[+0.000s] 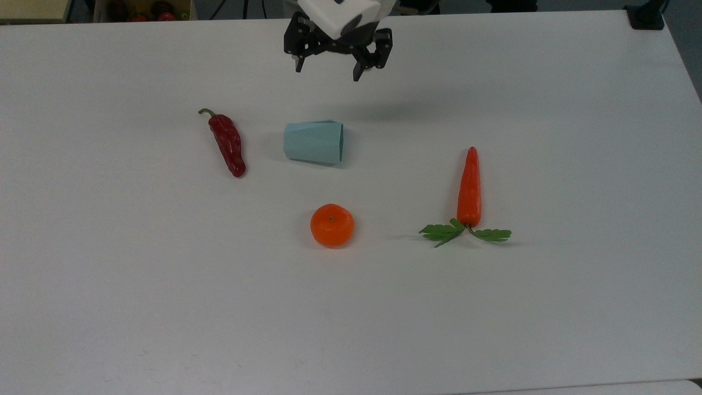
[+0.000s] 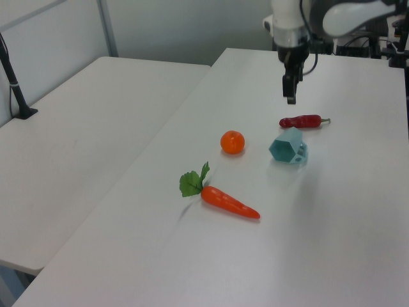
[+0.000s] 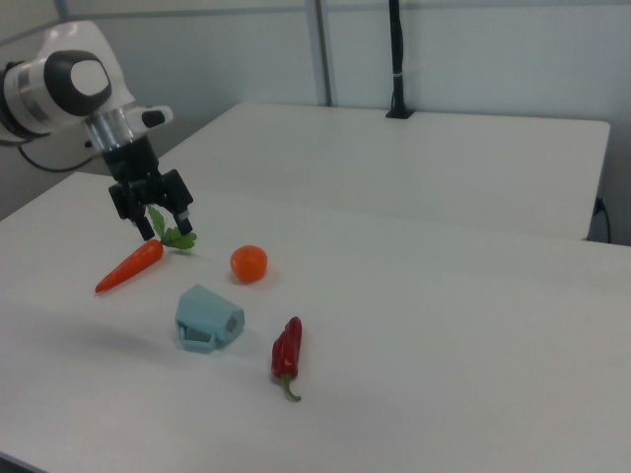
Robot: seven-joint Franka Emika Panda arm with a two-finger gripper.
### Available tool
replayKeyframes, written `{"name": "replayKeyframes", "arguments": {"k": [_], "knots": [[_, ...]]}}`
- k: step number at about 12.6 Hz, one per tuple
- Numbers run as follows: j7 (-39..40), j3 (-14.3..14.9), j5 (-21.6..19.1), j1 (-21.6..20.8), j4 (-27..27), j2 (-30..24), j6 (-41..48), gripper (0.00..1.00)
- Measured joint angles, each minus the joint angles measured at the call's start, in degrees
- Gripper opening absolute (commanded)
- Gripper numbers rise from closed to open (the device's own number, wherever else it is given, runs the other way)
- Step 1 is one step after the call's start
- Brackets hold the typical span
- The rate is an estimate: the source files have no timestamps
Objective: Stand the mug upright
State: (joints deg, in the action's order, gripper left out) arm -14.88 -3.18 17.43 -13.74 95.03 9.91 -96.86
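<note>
A: Mug [image 1: 313,142] position?

B: On its side on the white tabletop [image 1: 548,307]. In the top view its wide rim points to the top view's right and its narrow base to the top view's left. In the right view the handle lies low, against the tabletop, on the near side.

A: What lies around the mug?

B: Red chili pepper [image 1: 227,144] near the mug's base end, apart from it. Orange fruit [image 1: 332,225] below the mug in the top view, not touching. Carrot [image 1: 469,189] with green leaves well off past the mug's rim end.

A: End effector?

B: End effector [image 1: 328,69] hangs in the air above the mug in the top view, toward the far tabletop edge, well apart from the mug. Fingers point down and stand spread with a clear gap, nothing between them. In the left view it sits beyond the mug and pepper [image 2: 291,96]; in the right view it is past the mug, over the carrot [image 3: 168,231].
</note>
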Motion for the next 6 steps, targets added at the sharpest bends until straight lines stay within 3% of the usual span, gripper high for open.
{"name": "replayKeyframes", "arguments": {"k": [5, 6], "knots": [[-12.45, -0.08, 12.95, -6.52, 0.47, 10.57, 0.94, 1.00], [-15.59, -0.08, 15.79, -7.51, 0.48, 13.12, 1.09, 0.96]]}}
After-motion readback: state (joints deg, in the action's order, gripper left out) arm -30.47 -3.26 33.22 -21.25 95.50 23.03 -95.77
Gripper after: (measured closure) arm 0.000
